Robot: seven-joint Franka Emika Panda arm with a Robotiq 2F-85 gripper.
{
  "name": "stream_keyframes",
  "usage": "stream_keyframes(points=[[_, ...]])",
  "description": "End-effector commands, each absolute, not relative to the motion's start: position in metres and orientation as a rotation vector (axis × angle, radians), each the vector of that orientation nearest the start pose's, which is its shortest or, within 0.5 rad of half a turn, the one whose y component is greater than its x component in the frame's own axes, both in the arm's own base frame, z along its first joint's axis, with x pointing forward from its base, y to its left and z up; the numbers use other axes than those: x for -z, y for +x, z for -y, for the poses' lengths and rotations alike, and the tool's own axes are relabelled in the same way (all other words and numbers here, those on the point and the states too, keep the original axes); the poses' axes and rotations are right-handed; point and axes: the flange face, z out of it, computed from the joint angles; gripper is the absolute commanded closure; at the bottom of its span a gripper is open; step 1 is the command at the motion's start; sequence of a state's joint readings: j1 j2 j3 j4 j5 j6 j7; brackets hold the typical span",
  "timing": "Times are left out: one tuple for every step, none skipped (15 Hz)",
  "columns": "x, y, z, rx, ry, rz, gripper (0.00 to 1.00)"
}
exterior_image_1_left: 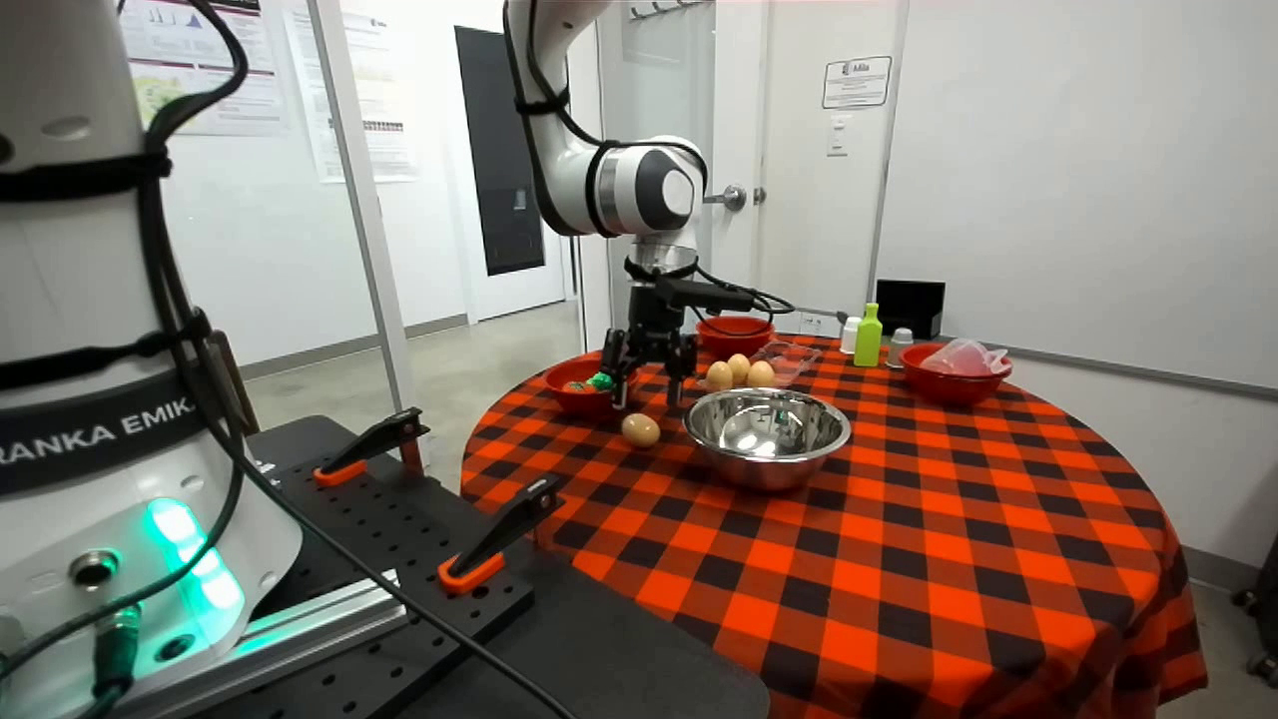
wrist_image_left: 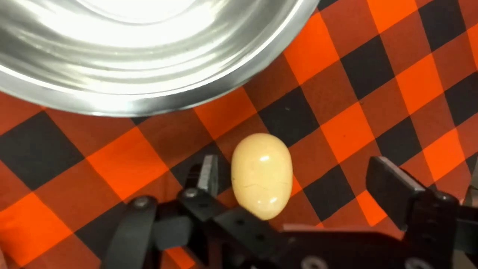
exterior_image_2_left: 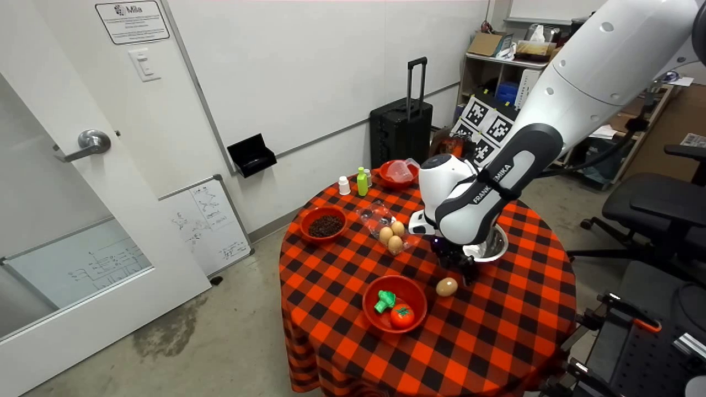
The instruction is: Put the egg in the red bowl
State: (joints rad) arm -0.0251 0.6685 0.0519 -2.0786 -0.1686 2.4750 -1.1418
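Presently, close up in the wrist view: a wide-spread tool [wrist_image_left: 298, 179], with its two fingers [wrist_image_left: 210, 175] well apart and nothing gripped. Between them in this view, nearer to one finger than the other and with a gap on both sides, a single pale egg [wrist_image_left: 262, 172] with a fine dark line across its shell. Rests on the red-and-black checked table [wrist_image_left: 351, 123], near a steel mixing bowl [wrist_image_left: 149, 71] but apart from it. The fingertips a short way above the table.

Next, in an exterior view: a Franka arm [exterior_image_1_left: 624, 195] over the table, with the tool upright and fingers downward, apart. Just in front, the egg, between the steel mixing bowl and a red bowl [exterior_image_1_left: 579, 402]. Farther back, another red bowl [exterior_image_1_left: 734, 345], three tan eggs [exterior_image_1_left: 739, 369] clustered at a clear plastic carton [exterior_image_1_left: 794, 359], a lime-green bottle [exterior_image_1_left: 868, 340] and two small white containers [exterior_image_1_left: 850, 336]. Farther along, a third red bowl [exterior_image_1_left: 949, 387] with a clear plastic jug [exterior_image_1_left: 963, 357] inside.

Finally, from higher up in an exterior view: a tomato [exterior_image_2_left: 402, 316] and a broccoli floret [exterior_image_2_left: 385, 301] inside the red bowl nearest the egg, dark beans [exterior_image_2_left: 325, 226] inside the red bowl beside the carton. Most of the tool hidden under the arm; cannot tell the finger spread from this angle. Cannot tell which of the three red bowls to match with the task.
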Motion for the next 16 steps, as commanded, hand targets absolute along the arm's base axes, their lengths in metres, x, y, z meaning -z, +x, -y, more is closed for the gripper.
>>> stream_keyframes(points=[[-0.069, 0.555, -0.021, -0.377, -2.412, 1.853, 0.00], [-0.066, 0.556, -0.021, -0.381, -2.409, 1.856, 0.00], [-0.063, 0.556, -0.022, -0.384, -2.405, 1.863, 0.00], [-0.060, 0.557, -0.023, -0.387, -2.401, 1.868, 0.00], [-0.055, 0.557, -0.023, -0.390, -2.398, 1.870, 0.00], [-0.052, 0.558, -0.024, -0.393, -2.395, 1.873, 0.00], [-0.049, 0.559, -0.024, -0.398, -2.392, 1.873, 0.00], [-0.046, 0.559, -0.024, -0.402, -2.390, 1.873, 0.00], [-0.043, 0.559, -0.025, -0.404, -2.388, 1.872, 0.00], [-0.041, 0.560, -0.026, -0.407, -2.387, 1.869, 0.00], [-0.041, 0.560, -0.026, -0.406, -2.386, 1.869, 0.00], [-0.040, 0.561, -0.027, -0.405, -2.387, 1.863, 0.00], [-0.040, 0.562, -0.027, -0.405, -2.390, 1.857, 0.00], [-0.040, 0.561, -0.027, -0.404, -2.392, 1.848, 0.00], [-0.041, 0.561, -0.027, -0.403, -2.400, 1.840, 0.00], [-0.042, 0.561, -0.027, -0.403, -2.404, 1.833, 0.00]])
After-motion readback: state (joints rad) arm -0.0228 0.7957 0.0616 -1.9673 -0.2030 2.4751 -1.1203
